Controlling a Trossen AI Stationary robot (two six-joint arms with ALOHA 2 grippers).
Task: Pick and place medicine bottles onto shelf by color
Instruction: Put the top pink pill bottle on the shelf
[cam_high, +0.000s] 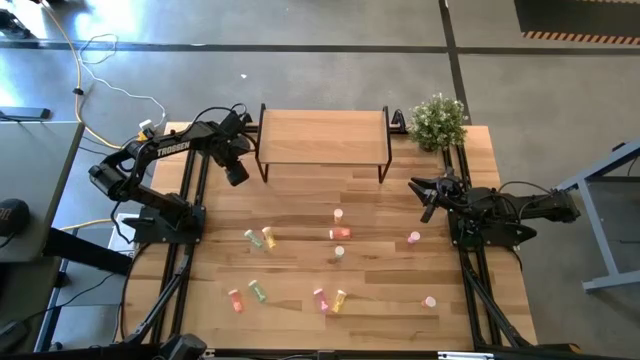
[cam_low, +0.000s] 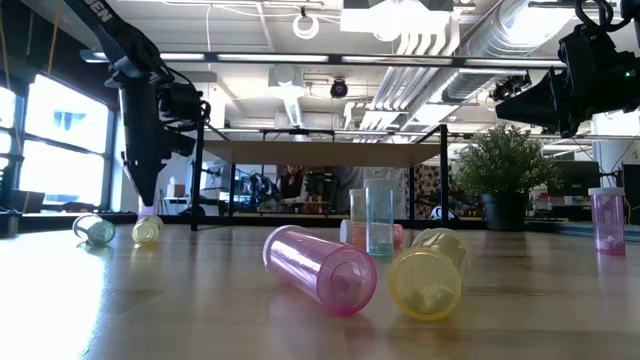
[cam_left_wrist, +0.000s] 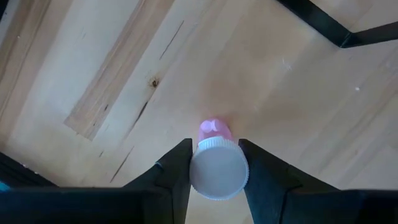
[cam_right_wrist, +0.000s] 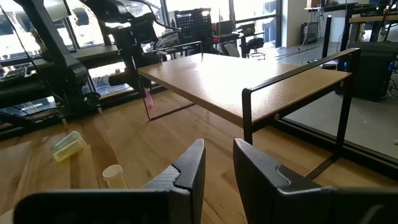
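Observation:
Near the shelf's left front leg, my left gripper (cam_high: 237, 172) points down, shut on an upright pink bottle (cam_left_wrist: 214, 127) with a white cap. The shelf (cam_high: 323, 135), a light-wood board on thin black legs, stands at the table's far middle with nothing on its top. Several more bottles lie or stand across the table's middle and near part, among them a yellow one (cam_high: 338, 213), a green one (cam_high: 250, 236) and a pink one (cam_high: 414, 238). My right gripper (cam_high: 425, 195) waits level at the right side, open with nothing between its fingers (cam_right_wrist: 186, 168). My left gripper pinches the pink bottle's white cap (cam_left_wrist: 200, 173) between its two fingers (cam_left_wrist: 177, 171), one on each side. The fingers come from above, pointing down. The bottle stays upright below them; whether its foot rests on the table, I cannot tell.
A potted plant (cam_high: 437, 120) stands at the far right corner beside the shelf. In the low view a pink bottle (cam_low: 320, 268) and a yellow bottle (cam_low: 428, 282) lie close to the near edge. Bare wood lies in front of the shelf.

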